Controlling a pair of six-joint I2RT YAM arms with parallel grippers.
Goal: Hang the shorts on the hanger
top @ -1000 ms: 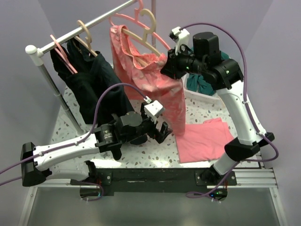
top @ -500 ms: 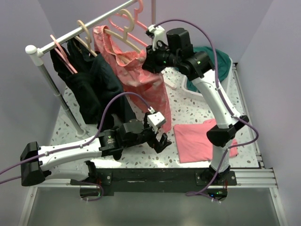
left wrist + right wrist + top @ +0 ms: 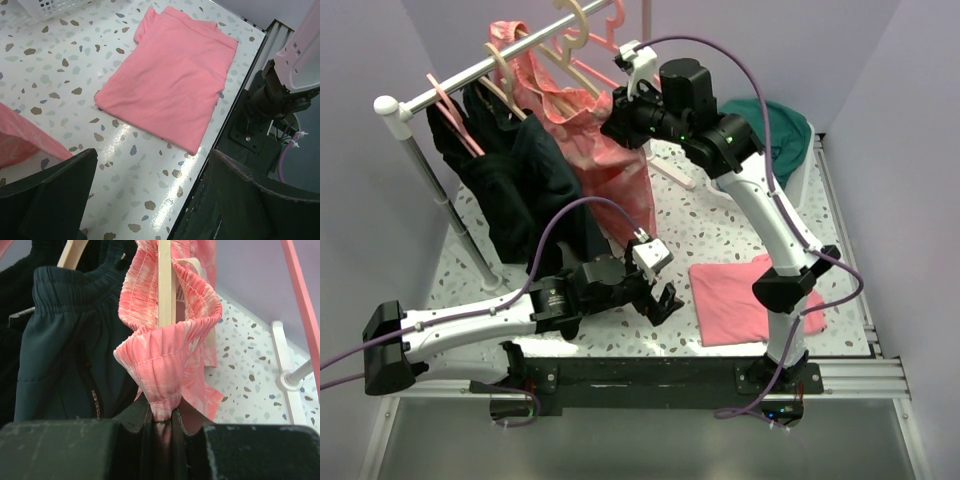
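Note:
The salmon-pink mottled shorts (image 3: 612,155) hang from the pale beige hanger (image 3: 582,72), whose hook rises beside the clothes rail (image 3: 490,66); I cannot tell if the hook rests on it. My right gripper (image 3: 616,122) is shut on the bunched waistband. In the right wrist view the shorts (image 3: 170,355) loop around the hanger's arm (image 3: 166,280), and the right gripper (image 3: 162,422) pinches the fabric fold. My left gripper (image 3: 665,297) sits low near the table's front, open and holding nothing. In the left wrist view, the left gripper (image 3: 154,157) has only speckled tabletop between its fingers.
Dark teal garments (image 3: 525,185) hang on the rail left of the shorts. A pink hanger (image 3: 607,28) is at the rail's far end. A plain pink cloth (image 3: 740,297) lies flat at the front right. A white basket (image 3: 800,165) with a teal garment stands at the back right.
My right arm has carried the shorts and hanger leftward and back, up to the rail beside the dark garments. The left arm sank slightly and stayed open.

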